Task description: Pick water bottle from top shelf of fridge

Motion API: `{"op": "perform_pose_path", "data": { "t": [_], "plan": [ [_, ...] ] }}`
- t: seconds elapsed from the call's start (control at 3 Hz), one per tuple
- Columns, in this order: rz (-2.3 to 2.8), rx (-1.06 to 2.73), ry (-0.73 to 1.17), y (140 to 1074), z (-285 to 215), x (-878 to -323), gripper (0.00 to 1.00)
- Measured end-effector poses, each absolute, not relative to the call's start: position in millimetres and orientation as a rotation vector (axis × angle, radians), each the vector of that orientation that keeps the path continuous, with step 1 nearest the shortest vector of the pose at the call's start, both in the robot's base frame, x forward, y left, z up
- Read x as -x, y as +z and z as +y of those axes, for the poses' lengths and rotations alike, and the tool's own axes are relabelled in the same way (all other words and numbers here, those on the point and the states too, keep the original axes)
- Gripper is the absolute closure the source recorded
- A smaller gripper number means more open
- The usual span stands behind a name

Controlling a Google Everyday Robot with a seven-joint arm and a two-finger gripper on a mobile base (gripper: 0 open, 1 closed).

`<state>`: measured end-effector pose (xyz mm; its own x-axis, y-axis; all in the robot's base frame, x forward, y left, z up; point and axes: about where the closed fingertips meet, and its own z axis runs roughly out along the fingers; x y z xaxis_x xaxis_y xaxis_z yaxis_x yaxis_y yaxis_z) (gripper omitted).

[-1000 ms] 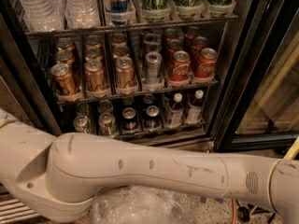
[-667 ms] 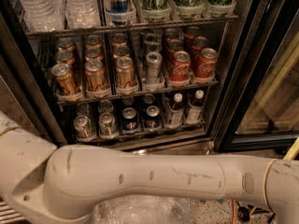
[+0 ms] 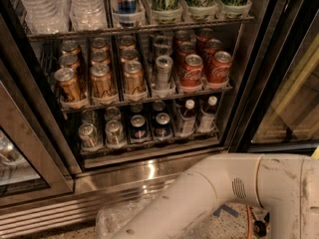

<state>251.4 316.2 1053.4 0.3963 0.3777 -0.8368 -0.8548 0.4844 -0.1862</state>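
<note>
Two clear ribbed water bottles (image 3: 40, 6) (image 3: 87, 4) stand at the left end of the top shelf (image 3: 149, 29) of the fridge (image 3: 271, 68). Their caps are cut off by the top edge. Tall cans fill the rest of that shelf. My gripper is out of view. Only my white arm (image 3: 239, 193) shows, crossing the bottom right corner in front of the fridge's steel base (image 3: 75, 210).
The rack below holds gold, silver and red soda cans (image 3: 134, 78). The lowest rack holds short cans and two small white-capped bottles (image 3: 187, 118). A glass door panel (image 3: 20, 153) stands at the left. Crinkled clear plastic (image 3: 117, 218) lies on the floor.
My arm has swung right and down. Its bulky left part has left the bottom left of the view, uncovering the fridge base and the left door panel.
</note>
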Motion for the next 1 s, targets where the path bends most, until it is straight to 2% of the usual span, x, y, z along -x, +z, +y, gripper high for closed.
{"op": "perform_pose_path", "data": {
  "t": [0.33, 1.0],
  "plan": [
    [0.791, 0.588, 0.672, 1076, 286, -253, 0.00],
    [0.827, 0.529, 0.621, 1077, 273, -266, 0.00]
  ]
}}
